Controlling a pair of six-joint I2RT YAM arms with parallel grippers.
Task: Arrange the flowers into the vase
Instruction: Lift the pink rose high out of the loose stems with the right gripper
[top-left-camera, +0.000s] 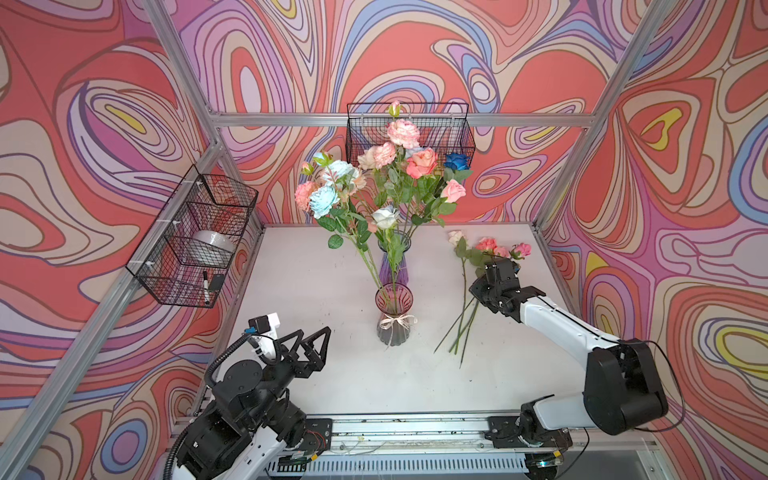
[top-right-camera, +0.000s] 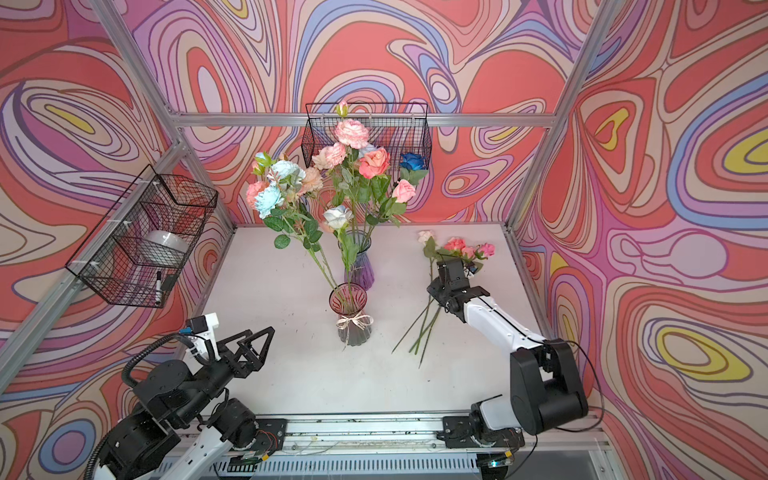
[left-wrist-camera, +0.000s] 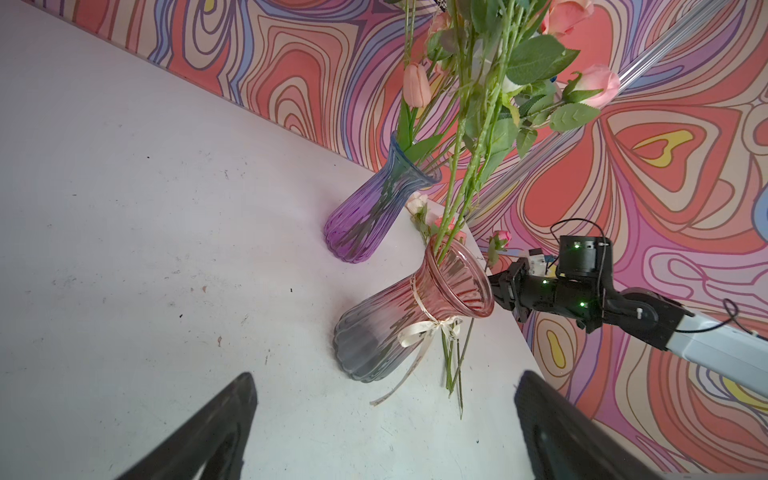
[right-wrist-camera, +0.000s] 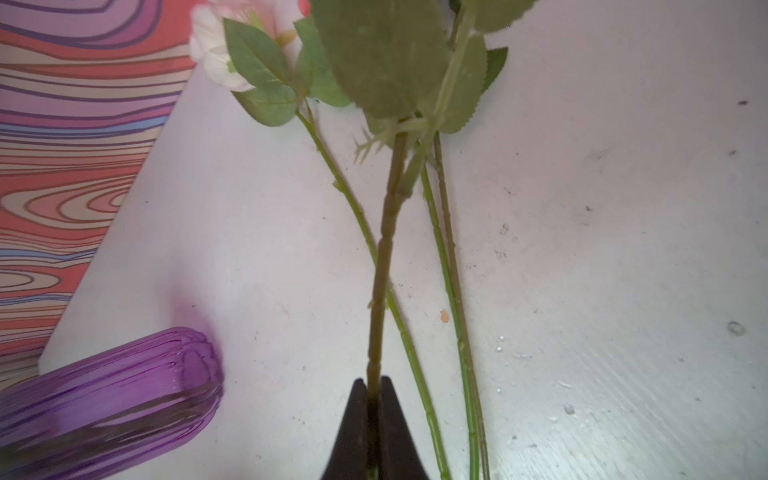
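1. Flowers are spread over the white table (top-left-camera: 311, 374), the largest element shown. Most already stand as a tall leafy mass of pink, peach, pale blue, white and dark blue blooms (top-left-camera: 386, 174) at the middle of the table.
2. Two glass vases carry that mass: a pink-grey vase (top-left-camera: 392, 320) with a ribbon in front and a purple vase (top-left-camera: 392, 262) just behind it. Both mouths are already crowded, and the bunch in the front one leans to the left.
3. Loose flowers (top-left-camera: 465, 316) are left lying on the table to the right of the vases, with their stems crossed and their leaves overlapping.
4. The left gripper (top-left-camera: 314, 334) is held near the front left of the table, spread wide with nothing in it, well apart from both vases. Neither vase is steadied.
5. The right gripper (right-wrist-camera: 374, 384) is pressed fully together on one stem of the loose group.
6. The held stem (right-wrist-camera: 384, 249) is pinched part way along its length and is crossed by a thinner neighbouring stem (right-wrist-camera: 409, 345).

Hazards, as judged:
- Neighbours may be dragged up by tangled leaves when the stem is lifted.
- The thin stem may twist or slide in the narrow pinch under its bloom's weight.
- An unsteadied vase may be tipped, or standing stems pushed out, if the new stem is forced into a crowded mouth.
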